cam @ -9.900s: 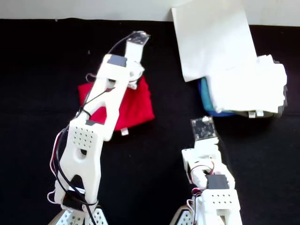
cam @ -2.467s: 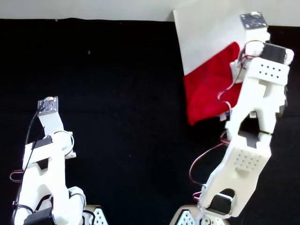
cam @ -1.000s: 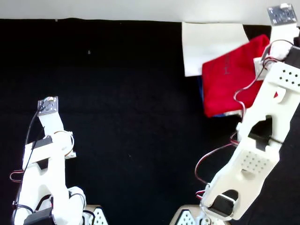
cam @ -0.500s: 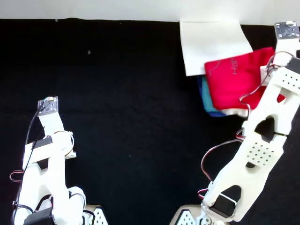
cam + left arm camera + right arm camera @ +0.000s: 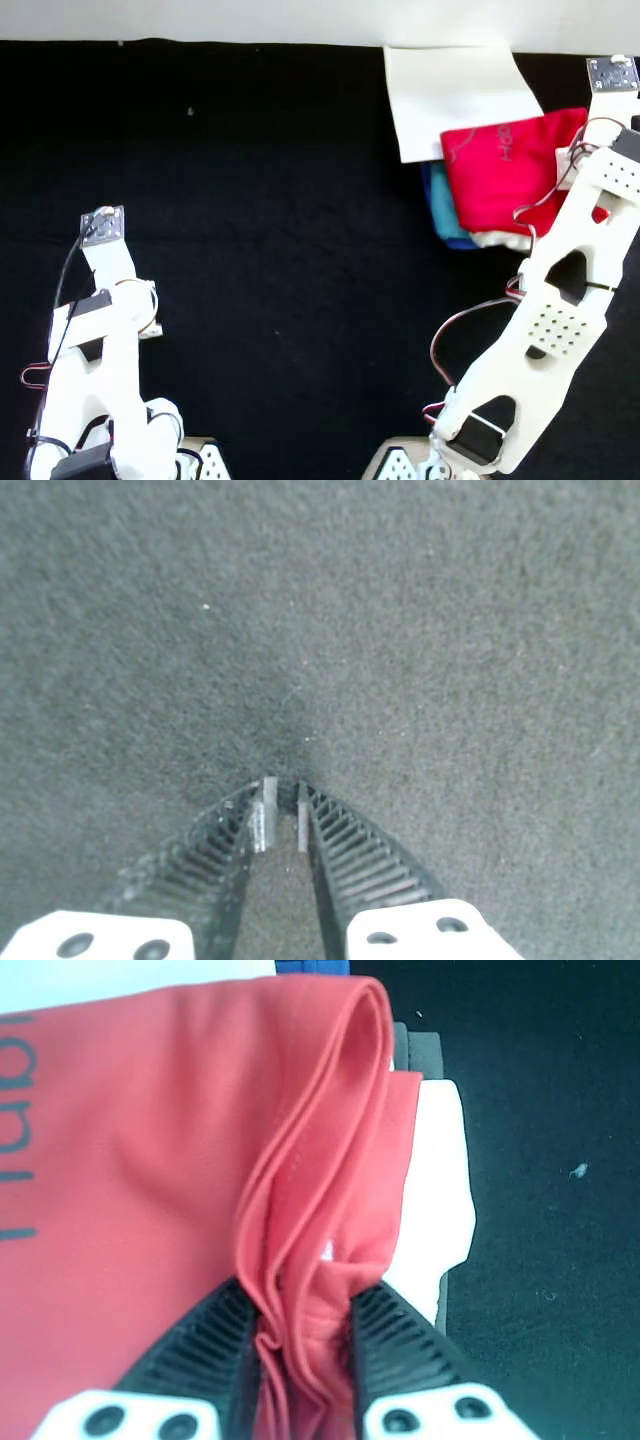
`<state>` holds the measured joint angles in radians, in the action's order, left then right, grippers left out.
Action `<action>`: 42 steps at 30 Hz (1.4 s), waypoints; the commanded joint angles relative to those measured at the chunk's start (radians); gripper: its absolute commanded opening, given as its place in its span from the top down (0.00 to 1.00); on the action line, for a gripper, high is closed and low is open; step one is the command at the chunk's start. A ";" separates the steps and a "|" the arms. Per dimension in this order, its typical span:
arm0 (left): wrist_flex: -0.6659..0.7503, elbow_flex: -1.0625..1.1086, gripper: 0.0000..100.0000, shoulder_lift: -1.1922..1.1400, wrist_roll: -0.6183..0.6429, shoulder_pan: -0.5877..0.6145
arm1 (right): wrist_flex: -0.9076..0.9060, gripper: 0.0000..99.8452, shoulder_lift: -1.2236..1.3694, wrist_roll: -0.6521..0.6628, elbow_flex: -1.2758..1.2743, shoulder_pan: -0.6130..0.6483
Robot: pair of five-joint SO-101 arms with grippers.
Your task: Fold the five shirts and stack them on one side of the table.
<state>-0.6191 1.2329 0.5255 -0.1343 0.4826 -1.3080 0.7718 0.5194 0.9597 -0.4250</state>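
Right claw (image 5: pixel 300 1305) pinches the red shirt (image 5: pixel 130 1160), whose dark lettering (image 5: pixel 14 1130) is illegible.

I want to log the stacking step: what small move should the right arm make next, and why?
Probably open the right gripper and let go: the red shirt appears to lie flat over the white shirt and blue shirt, while the gripper pinches its bunched edge.

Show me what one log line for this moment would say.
stage: stacking | right gripper: shut on red shirt, atop folded stack, table's right side | left gripper: shut, empty, over black table
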 commanded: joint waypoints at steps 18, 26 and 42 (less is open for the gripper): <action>0.026 0.002 0.94 0.005 0.005 -0.008 | -0.231 0.97 -0.035 -0.178 0.355 0.053; 0.026 0.002 0.94 0.005 0.005 -0.008 | -0.216 0.99 -0.031 -0.074 0.213 0.022; 0.026 0.002 0.94 0.005 0.005 -0.008 | -0.174 0.99 -0.053 -0.094 0.266 -0.038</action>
<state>-0.6191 1.2329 0.5255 -0.1343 0.4826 -1.3986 0.7718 0.4365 1.0564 -0.4987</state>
